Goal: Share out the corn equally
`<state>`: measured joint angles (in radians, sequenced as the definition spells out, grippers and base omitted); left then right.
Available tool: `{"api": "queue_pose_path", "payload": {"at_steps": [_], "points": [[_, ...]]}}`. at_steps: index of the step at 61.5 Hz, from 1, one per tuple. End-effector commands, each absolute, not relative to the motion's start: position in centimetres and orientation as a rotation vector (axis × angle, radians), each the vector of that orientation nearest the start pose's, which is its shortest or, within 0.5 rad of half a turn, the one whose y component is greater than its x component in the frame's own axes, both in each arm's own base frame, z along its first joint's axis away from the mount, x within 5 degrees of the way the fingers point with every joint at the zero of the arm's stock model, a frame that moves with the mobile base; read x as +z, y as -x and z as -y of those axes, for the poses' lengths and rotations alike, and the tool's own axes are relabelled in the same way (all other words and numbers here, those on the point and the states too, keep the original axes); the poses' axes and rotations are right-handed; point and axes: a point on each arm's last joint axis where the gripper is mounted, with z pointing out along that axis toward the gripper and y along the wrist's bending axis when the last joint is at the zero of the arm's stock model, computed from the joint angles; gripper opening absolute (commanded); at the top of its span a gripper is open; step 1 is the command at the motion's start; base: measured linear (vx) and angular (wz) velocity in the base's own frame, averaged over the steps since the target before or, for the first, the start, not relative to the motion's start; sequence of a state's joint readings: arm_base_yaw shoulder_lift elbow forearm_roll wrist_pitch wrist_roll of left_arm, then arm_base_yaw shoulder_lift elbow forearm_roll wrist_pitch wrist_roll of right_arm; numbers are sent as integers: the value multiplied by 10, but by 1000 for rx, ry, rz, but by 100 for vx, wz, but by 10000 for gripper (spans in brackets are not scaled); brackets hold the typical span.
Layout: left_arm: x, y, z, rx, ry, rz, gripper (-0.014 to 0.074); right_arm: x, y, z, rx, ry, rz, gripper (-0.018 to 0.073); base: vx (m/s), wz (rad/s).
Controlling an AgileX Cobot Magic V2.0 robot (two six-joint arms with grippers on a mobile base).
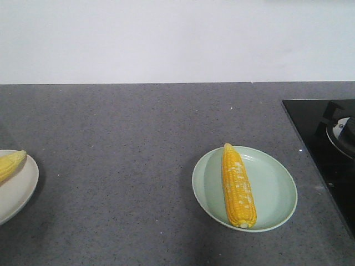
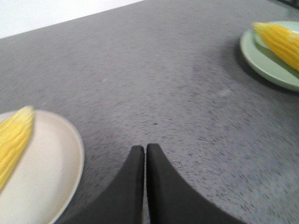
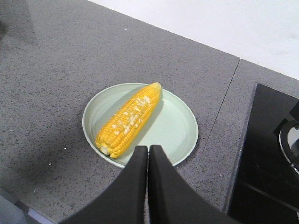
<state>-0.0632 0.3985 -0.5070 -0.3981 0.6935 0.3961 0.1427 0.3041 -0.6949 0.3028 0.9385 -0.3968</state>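
Note:
One corn cob (image 1: 238, 187) lies lengthwise on the pale green plate (image 1: 277, 194), tip toward the wall; the right wrist view shows the same cob (image 3: 130, 118) and plate (image 3: 177, 130). A second corn cob (image 1: 10, 163) pokes in at the left edge on a cream plate (image 1: 16, 191), seen also as a cob (image 2: 13, 140) on the cream plate (image 2: 49, 172) in the left wrist view. My left gripper (image 2: 144, 148) is shut and empty above the bare counter between the plates. My right gripper (image 3: 148, 149) is shut and empty, held up short of the green plate, on its near side.
A grey speckled counter (image 1: 138, 138) runs back to a white wall. A black glass cooktop (image 1: 327, 144) with a burner (image 1: 345, 133) occupies the right side, close to the green plate. The green plate with its cob (image 2: 280, 42) shows far right in the left wrist view.

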Motion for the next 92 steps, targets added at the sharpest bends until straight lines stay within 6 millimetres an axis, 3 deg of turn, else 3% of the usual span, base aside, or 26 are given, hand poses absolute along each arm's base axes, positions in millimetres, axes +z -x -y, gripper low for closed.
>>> {"api": "queue_pose_path", "payload": {"at_steps": [1, 11, 26, 34, 55, 92], "points": [[310, -74, 16, -205, -93, -1877, -7, 353, -34, -27, 197, 472, -1866, -4, 0, 0], [284, -67, 8, -144, -19, -1722, -7, 353, -34, -27, 197, 472, -1866, -4, 0, 0], [220, -57, 5, -130, 11, -1561, -7, 353, -34, -27, 197, 472, -1866, -4, 0, 0], [202, -55, 4, -130, 21, -1529, -7, 353, -34, -27, 197, 472, -1866, -4, 0, 0], [198, -56, 1, -34, 1, -1554, -7, 353, -34, -27, 198, 475, -1873, -4, 0, 0], [198, -56, 1, -32, 1, -1556, -7, 353, -34, -27, 198, 475, -1873, -4, 0, 0]]}}
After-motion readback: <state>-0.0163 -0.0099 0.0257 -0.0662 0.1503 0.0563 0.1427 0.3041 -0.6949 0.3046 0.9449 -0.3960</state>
